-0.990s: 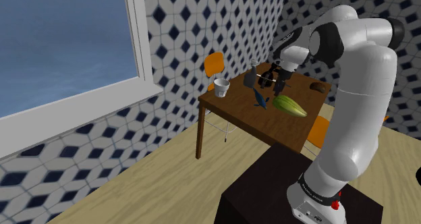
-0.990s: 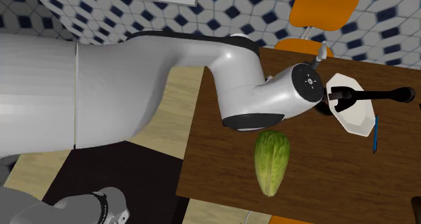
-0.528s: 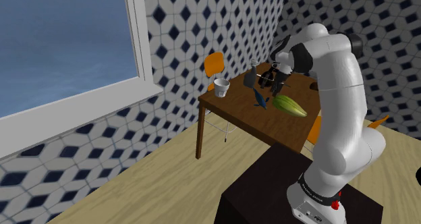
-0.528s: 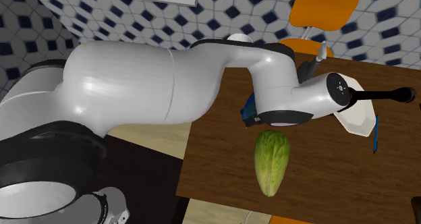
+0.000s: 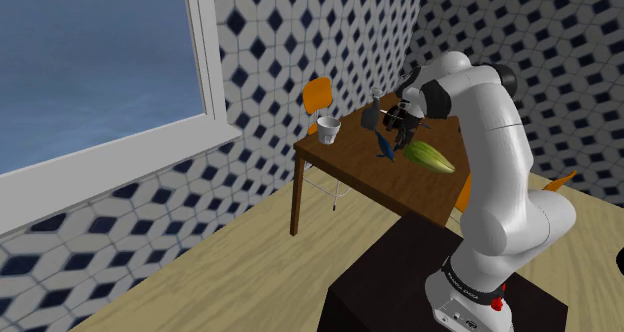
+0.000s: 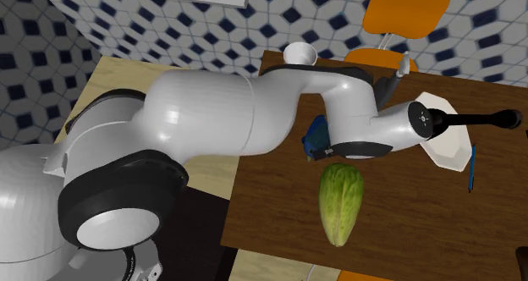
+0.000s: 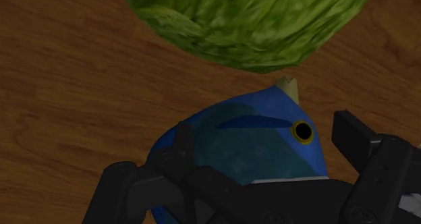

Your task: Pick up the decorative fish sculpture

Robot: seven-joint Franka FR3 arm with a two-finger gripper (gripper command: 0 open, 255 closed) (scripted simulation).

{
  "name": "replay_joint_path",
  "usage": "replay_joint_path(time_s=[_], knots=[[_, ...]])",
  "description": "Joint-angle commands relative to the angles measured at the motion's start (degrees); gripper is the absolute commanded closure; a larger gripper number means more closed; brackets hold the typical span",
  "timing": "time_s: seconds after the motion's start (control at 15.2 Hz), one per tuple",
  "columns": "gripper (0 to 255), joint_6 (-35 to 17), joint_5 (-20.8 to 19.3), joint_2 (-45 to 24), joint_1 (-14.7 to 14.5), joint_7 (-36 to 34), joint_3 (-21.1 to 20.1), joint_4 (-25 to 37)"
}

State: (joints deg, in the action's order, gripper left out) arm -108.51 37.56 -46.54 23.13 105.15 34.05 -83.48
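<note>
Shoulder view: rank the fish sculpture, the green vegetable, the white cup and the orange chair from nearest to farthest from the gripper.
1. Blue fish sculpture, just below the gripper.
2. Green vegetable, beside the fish.
3. White cup, at the table's corner.
4. Orange chair, beyond the table.

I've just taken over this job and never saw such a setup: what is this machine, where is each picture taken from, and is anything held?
It is a white robot arm standing on a dark box. One picture looks from beside that box, one looks down on the wooden table, one comes from a camera on the arm's hand. On the table are a blue fish, a green cabbage and a white cup. The black pincer is open, a finger on each side of the fish; nothing is held yet.
</note>
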Motion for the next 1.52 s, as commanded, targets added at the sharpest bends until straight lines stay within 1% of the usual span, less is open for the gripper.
replay_joint_path(time_s=[0.0,0.13,0.2,0.79,1.45], knots=[[0,-0.7,0.4,-1.0,0.3,0.4,-0.4,0.2],[0,-1.0,0.6,-1.2,0.4,0.5,-0.5,0.2],[255,-1.0,0.6,-1.3,0.4,0.4,-0.5,0.2],[255,-1.0,0.6,-1.2,0.4,0.5,-0.5,0.2],[255,3.6,-1.7,2.9,-0.4,-1.3,1.2,1.1]])
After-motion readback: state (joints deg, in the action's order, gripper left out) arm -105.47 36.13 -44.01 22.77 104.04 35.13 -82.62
